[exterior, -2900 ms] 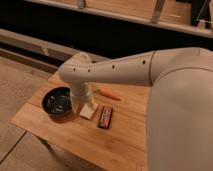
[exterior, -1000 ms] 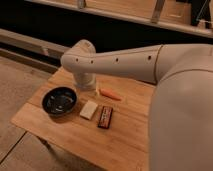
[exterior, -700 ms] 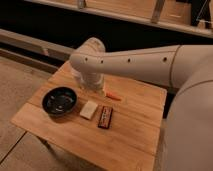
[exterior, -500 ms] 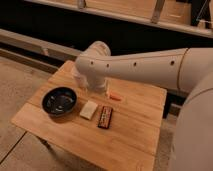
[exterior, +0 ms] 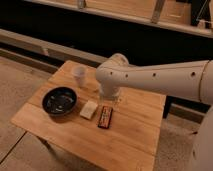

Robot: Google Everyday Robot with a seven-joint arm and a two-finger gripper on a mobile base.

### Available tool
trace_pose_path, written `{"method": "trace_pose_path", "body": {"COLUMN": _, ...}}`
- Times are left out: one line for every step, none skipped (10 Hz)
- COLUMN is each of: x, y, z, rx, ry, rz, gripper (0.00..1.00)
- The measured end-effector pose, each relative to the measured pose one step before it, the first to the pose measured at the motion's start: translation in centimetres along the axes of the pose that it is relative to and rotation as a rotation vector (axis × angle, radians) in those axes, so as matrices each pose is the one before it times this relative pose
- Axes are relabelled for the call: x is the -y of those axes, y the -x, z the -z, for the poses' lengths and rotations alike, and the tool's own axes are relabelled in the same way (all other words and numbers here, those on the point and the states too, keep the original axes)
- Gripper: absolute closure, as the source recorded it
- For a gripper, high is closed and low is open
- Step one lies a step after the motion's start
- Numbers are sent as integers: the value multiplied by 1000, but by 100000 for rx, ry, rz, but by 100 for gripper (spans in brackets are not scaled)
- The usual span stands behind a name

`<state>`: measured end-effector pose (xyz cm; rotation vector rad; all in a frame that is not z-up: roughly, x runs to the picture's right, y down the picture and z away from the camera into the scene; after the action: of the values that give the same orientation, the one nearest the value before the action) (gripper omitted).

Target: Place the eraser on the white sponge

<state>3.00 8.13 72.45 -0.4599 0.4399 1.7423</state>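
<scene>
Currently: round dark bowl, contents indistinct; white cup; soft squarish white sponge just beside flat striped eraser; wooden bench; end effector near eraser, released.

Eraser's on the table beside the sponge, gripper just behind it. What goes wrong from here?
1. The gripper hangs just behind the eraser, jaws open. The eraser lies right beside the white sponge, so a jaw coming down may catch or shove the sponge.
2. The sponge is small and the eraser about as long, so it may tip off on release.
3. The paper cup stands close beside the arm; a swing might topple it.
</scene>
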Motion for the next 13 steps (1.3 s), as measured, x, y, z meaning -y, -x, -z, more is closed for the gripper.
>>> {"method": "trace_pose_path", "body": {"x": 616, "y": 200, "z": -416, "rx": -647, "ry": 156, "rz": -320, "gripper": 35}}
{"method": "trace_pose_path", "body": {"x": -80, "y": 183, "z": -714, "rx": -1548, "ry": 263, "rz": 1131, "gripper": 35}}
{"method": "trace_pose_path", "body": {"x": -446, "y": 400, "z": -974, "rx": -2170, "ry": -885, "rz": 2392, "gripper": 35}}
{"method": "trace_pose_path", "body": {"x": -393, "y": 324, "z": -465, "rx": -982, "ry": -658, "rz": 1578, "gripper": 35}}
{"method": "trace_pose_path", "body": {"x": -840, "y": 215, "z": -557, "rx": -1606, "ry": -1206, "rz": 2614, "gripper": 35}}
{"method": "trace_pose_path", "body": {"x": -1036, "y": 220, "z": -455, "rx": -1313, "ry": -775, "rz": 2400, "gripper": 35}}
{"method": "trace_pose_path", "body": {"x": -535, "y": 459, "z": -567, "rx": -1373, "ry": -1159, "rz": 1479, "gripper": 35}}
{"method": "trace_pose_path", "body": {"x": -386, "y": 293, "z": -420, "rx": -1115, "ry": -116, "rz": 199, "gripper": 35}}
{"method": "trace_pose_path", "body": {"x": -298, "y": 166, "z": -419, "rx": -995, "ry": -21, "rz": -205, "gripper": 35}}
{"method": "trace_pose_path", "body": {"x": -5, "y": 100, "z": -180, "rx": -449, "ry": -168, "rz": -298, "gripper": 35}}
{"method": "trace_pose_path", "body": {"x": 25, "y": -39, "z": -24, "rx": -139, "ry": -21, "rz": -65, "gripper": 35}}
{"method": "trace_pose_path", "body": {"x": 146, "y": 54, "z": 5, "rx": 107, "ry": -131, "rz": -172, "gripper": 35}}
{"method": "trace_pose_path", "body": {"x": -85, "y": -17, "z": -20, "rx": -46, "ry": 23, "rz": 137, "gripper": 35}}
